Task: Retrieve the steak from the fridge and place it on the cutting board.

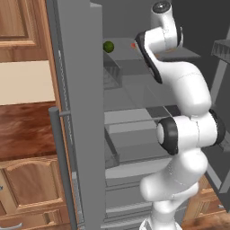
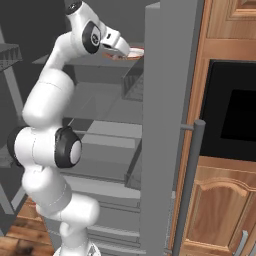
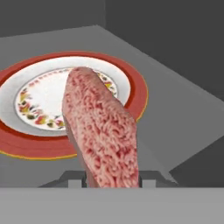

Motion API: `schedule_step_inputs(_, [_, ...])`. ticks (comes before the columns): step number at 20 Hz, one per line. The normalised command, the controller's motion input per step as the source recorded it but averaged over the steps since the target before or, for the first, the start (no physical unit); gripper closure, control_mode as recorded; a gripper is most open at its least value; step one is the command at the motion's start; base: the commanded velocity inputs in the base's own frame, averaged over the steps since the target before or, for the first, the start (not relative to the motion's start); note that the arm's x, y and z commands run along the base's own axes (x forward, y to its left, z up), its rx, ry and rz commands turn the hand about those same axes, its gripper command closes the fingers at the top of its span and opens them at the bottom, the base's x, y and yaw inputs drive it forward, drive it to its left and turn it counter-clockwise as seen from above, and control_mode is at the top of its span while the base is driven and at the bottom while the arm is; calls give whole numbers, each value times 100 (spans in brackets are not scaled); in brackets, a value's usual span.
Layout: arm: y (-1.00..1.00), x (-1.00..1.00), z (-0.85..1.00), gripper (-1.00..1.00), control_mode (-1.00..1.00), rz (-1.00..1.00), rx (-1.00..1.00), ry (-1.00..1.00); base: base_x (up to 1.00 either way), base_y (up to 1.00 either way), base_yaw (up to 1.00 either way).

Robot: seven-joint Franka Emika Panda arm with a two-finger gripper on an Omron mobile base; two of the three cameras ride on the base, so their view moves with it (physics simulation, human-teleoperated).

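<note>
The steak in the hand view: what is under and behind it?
Behind the steak lies a plate with a red rim and a flowered centre, on a grey fridge shelf. The steak hides part of the plate, and whether it touches it cannot be told.

fridge shelf (image 3: 175, 109) | plate (image 3: 131, 83) on it | green fruit (image 1: 108, 46) on it

Steak (image 3: 103, 131): flat slab of raw meat, pink-red with fine white marbling. Stands on edge, tilted, its near end low in the hand view, its far end reaching up over the plate behind it. Inside the fridge, at upper-shelf level.

Fridge (image 1: 81, 112): tall, grey, door swung open, long vertical grey bar handle; grey shelves and drawers showing inside.
</note>
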Motion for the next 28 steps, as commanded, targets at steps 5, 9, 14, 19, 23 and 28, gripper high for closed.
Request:
schedule_step_inputs(5, [0,-87,11,100,-100,-19,9,-6,0,0,0])
schedule_step_inputs(9, [5,-94,14,100,-100,-12,5,0,0,0,0])
schedule_step_inputs(14, [28,-95,3,100,-100,-4,1,0,0,0,0])
schedule_step_inputs(19, [4,-80,0,100,-100,0,0,0,0,0,0])
schedule_step_inputs(23, [0,-84,0,100,-100,0,0,3,0,0,0])
schedule_step_inputs(28, [16,-80,-6,100,-100,2,0,7,0,0,0])
